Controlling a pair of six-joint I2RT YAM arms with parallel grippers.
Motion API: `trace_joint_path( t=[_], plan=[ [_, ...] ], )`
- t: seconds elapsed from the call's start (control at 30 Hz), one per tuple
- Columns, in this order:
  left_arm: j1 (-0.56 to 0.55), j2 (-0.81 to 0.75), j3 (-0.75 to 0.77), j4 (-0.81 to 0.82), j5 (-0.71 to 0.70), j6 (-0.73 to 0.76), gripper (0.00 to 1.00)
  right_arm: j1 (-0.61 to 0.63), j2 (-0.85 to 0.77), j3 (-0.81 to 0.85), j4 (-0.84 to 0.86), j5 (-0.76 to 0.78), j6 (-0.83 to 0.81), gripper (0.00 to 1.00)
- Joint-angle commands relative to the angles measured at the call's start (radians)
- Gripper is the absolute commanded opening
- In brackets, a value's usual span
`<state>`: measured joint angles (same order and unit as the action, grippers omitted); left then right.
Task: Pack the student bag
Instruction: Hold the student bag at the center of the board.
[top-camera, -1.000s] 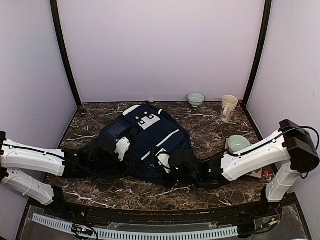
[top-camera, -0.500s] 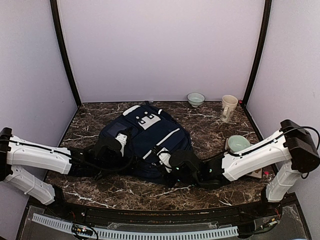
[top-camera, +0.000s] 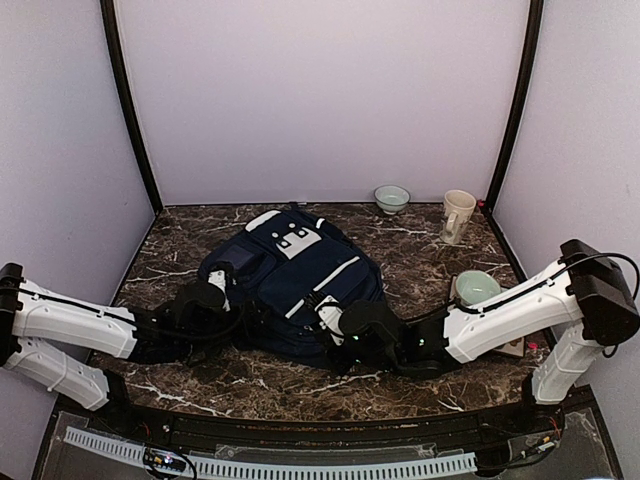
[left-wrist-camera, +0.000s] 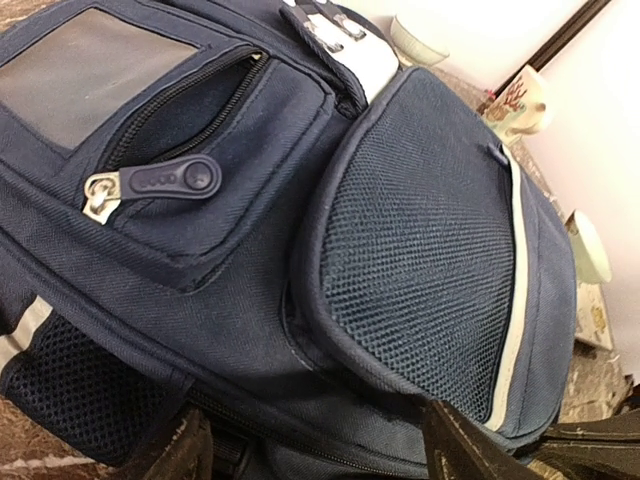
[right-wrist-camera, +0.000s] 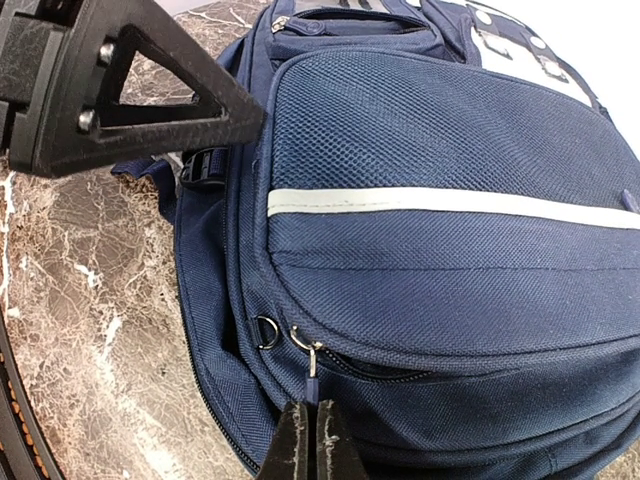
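Note:
The student bag (top-camera: 300, 270), a big navy backpack with a white stripe, lies flat mid-table; it fills the left wrist view (left-wrist-camera: 430, 230) and the right wrist view (right-wrist-camera: 450, 250). My left gripper (top-camera: 214, 292) sits at the bag's left side. It is open (left-wrist-camera: 320, 455), its fingers spread either side of the bag's seam and holding nothing. My right gripper (top-camera: 326, 316) is at the bag's near edge. Its jaws (right-wrist-camera: 312, 445) are shut on the front pocket's zipper pull (right-wrist-camera: 312, 378), and the pocket zip beside it gapes slightly.
A pale green bowl (top-camera: 391, 197) and a cream mug (top-camera: 457, 215) stand at the back right. Another green bowl (top-camera: 476, 287) sits by the right forearm. A side pocket with its own zip tab (left-wrist-camera: 165, 182) faces the left wrist camera.
The left gripper has drawn back leftward off the bag's top to its left side and its jaws stand wider. The right gripper has stayed put.

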<state>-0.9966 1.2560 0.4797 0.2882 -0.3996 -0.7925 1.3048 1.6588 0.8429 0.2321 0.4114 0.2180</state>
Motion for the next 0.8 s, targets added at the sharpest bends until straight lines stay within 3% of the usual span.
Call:
trace_joint_path(
  t=[0.0, 0.2, 0.33, 0.57, 0.77],
  plan=[
    [0.006, -0.039, -0.042, 0.151, 0.026, -0.05, 0.74, -0.007, 0.019, -0.02, 0.01, 0.043, -0.005, 0.0],
    [-0.021, -0.09, -0.063, 0.2, 0.0, -0.051, 0.7, -0.012, 0.025, -0.018, 0.016, 0.044, -0.007, 0.0],
    [-0.021, -0.096, -0.01, 0.112, -0.014, -0.049, 0.75, -0.014, 0.024, -0.016, 0.015, 0.037, -0.011, 0.0],
    [-0.013, 0.047, 0.04, 0.181, 0.024, -0.013, 0.82, -0.015, 0.022, -0.014, 0.016, 0.033, -0.009, 0.0],
    [0.025, 0.142, 0.017, 0.332, 0.072, -0.02, 0.72, -0.014, 0.015, -0.023, 0.013, 0.032, -0.005, 0.0]
  ],
)
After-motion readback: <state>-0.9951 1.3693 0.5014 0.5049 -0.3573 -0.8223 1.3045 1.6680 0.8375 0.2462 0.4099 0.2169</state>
